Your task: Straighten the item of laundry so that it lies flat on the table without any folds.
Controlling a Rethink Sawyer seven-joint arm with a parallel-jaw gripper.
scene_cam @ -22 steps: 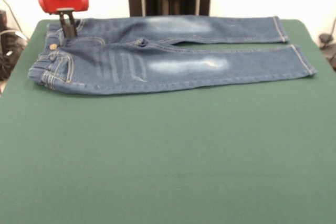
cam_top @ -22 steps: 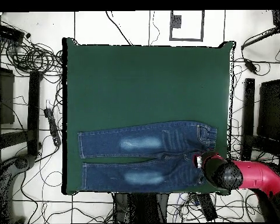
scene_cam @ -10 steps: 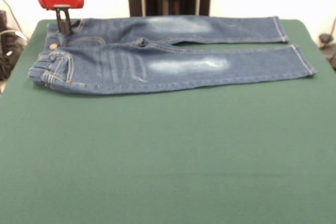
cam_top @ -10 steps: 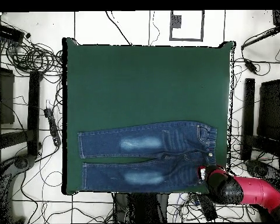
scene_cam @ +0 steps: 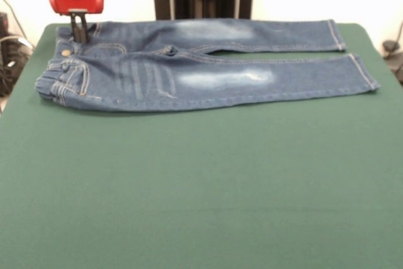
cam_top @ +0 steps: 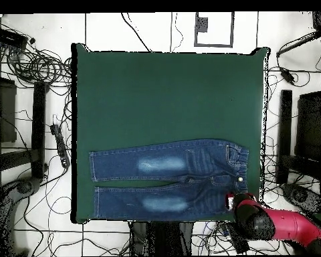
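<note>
Jeans (scene_cam: 208, 70) spread on green bench (scene_cam: 201, 181), 2 legs side by side. Hand (scene_cam: 80, 34) at waistband corner; grip state unclear.

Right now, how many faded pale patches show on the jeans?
2: one on the near leg's thigh, one on the far leg's thigh. The jeans' underside is hidden.

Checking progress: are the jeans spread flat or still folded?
Spread flat: the jeans lie open on the table, both legs side by side, without visible folds.
</note>
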